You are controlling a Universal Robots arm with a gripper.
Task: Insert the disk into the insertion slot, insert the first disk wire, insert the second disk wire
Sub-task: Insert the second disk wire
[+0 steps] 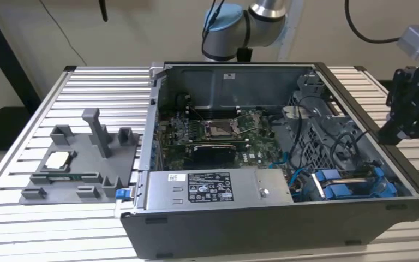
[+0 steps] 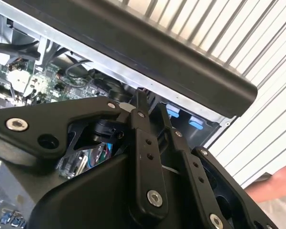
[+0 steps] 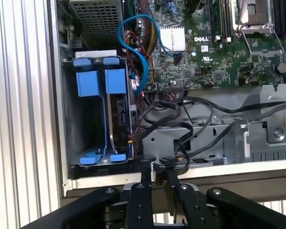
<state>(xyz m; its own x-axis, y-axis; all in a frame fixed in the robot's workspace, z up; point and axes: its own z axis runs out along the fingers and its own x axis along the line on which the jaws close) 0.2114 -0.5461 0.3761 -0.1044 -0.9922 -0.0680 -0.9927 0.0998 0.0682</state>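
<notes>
The insertion slot is a grey metal bay with bright blue rails at one corner of the open computer case; it lies toward the exterior view's right. A narrow dark slab stands on edge between the rails and appears to be the disk, with its connector edge toward the wires. A blue wire loops over the board nearby. Black wires lie along the case wall. My gripper hovers just outside that wall, fingers nearly together with nothing seen between them.
The green motherboard fills the case's middle, and a grey labelled power-supply box sits at its front. A grey fixture with small parts stands on the slatted table at the exterior view's left. A hand shows beside the case.
</notes>
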